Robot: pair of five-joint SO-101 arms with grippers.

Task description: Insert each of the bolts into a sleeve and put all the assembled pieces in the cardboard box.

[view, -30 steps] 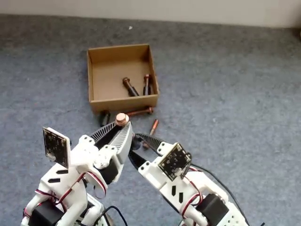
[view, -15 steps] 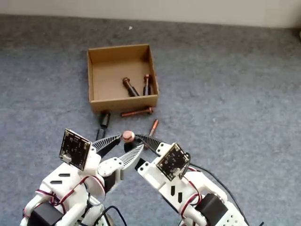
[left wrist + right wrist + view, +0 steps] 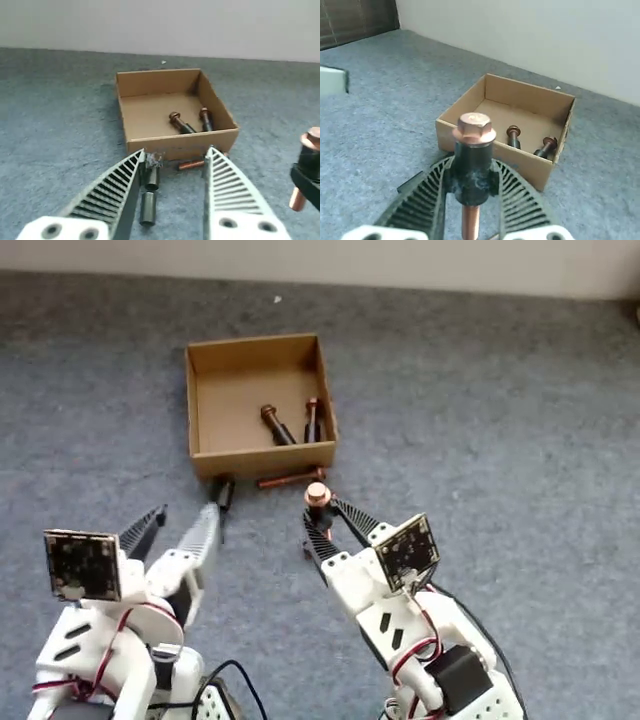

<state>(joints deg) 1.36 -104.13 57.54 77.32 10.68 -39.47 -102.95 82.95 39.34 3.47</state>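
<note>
My right gripper (image 3: 320, 512) is shut on a black sleeve with a copper bolt (image 3: 318, 496) through it, held upright just in front of the cardboard box (image 3: 235, 400). In the right wrist view the bolt and sleeve (image 3: 472, 165) stand between the fingers, with the box (image 3: 530, 97) beyond. Two assembled pieces (image 3: 278, 426) (image 3: 313, 420) lie inside the box. A loose copper bolt (image 3: 290, 480) lies along the box's front wall, and two black sleeves (image 3: 151, 176) (image 3: 147, 207) lie end to end beside it. My left gripper (image 3: 176, 152) is open above those sleeves, holding nothing.
Grey carpet covers the table all around. A pale wall runs along the far edge behind the box. The two arm bases stand apart at the near edge.
The left gripper has let go of the bolt, opened and drawn back to the left. The right gripper now holds the bolt in its sleeve alone and has moved toward the box.
</note>
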